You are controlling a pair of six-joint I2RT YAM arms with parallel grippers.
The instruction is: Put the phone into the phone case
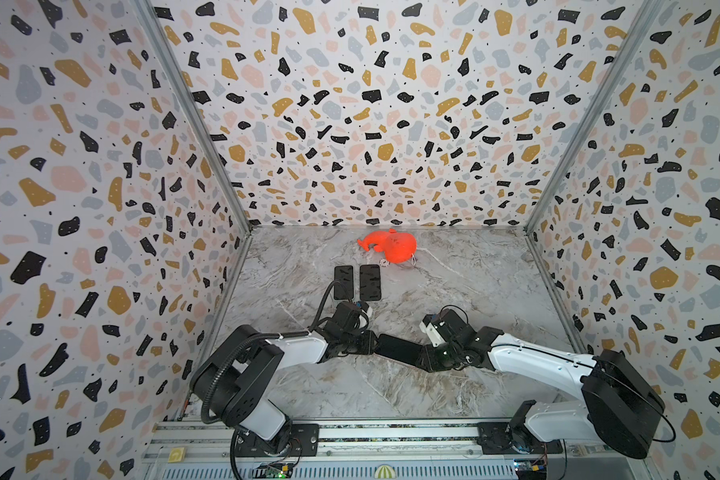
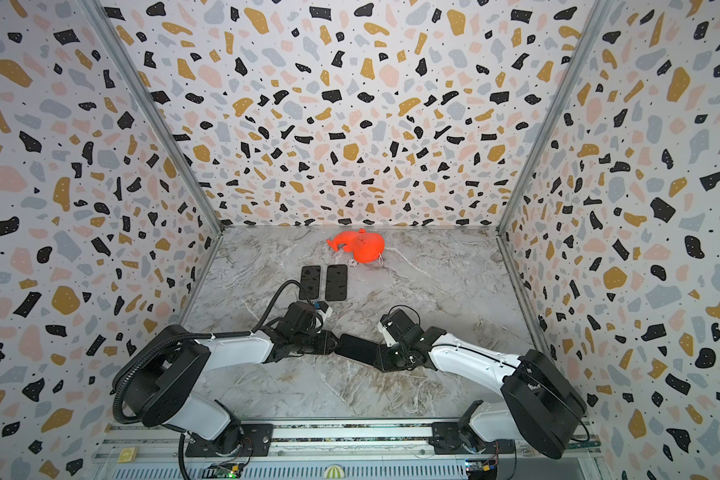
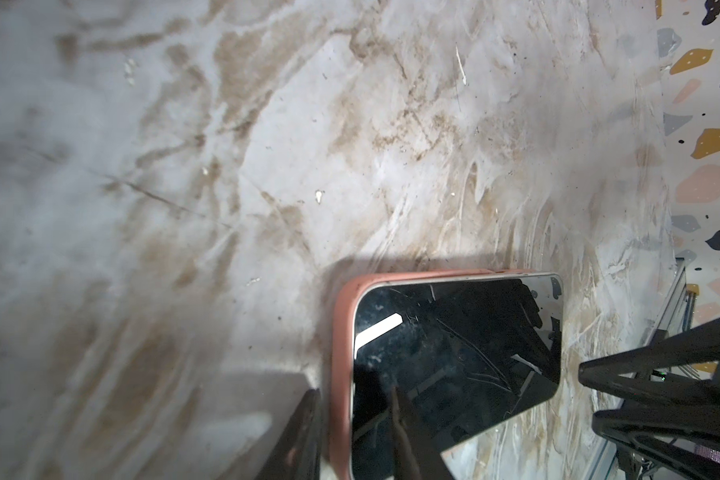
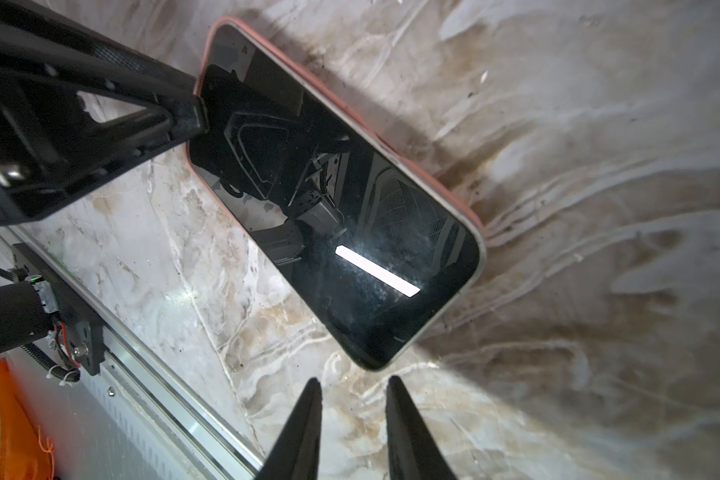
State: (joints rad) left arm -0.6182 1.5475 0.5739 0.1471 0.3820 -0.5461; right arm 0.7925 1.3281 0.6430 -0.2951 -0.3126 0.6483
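Observation:
A dark-screened phone [image 1: 398,349] [image 2: 356,349] lies slanted between my two grippers, near the middle front of the marble table. It sits in a salmon-pink phone case [image 3: 341,332], whose rim shows along one long side and the end at my left gripper. The other end shows only the phone's pale metal edge. My left gripper [image 3: 354,399] [image 1: 371,347] is part open around the cased end, one finger on the screen [image 3: 454,353] and one behind the case. My right gripper [image 4: 353,380] [image 1: 422,359] is open a little, empty, just short of the phone's [image 4: 329,208] near end.
Two flat black slabs [image 1: 344,282] [image 1: 370,282] lie side by side behind my left arm. An orange soft toy [image 1: 391,247] sits by the back wall. Patterned walls close three sides, and a metal rail [image 1: 350,432] runs along the front.

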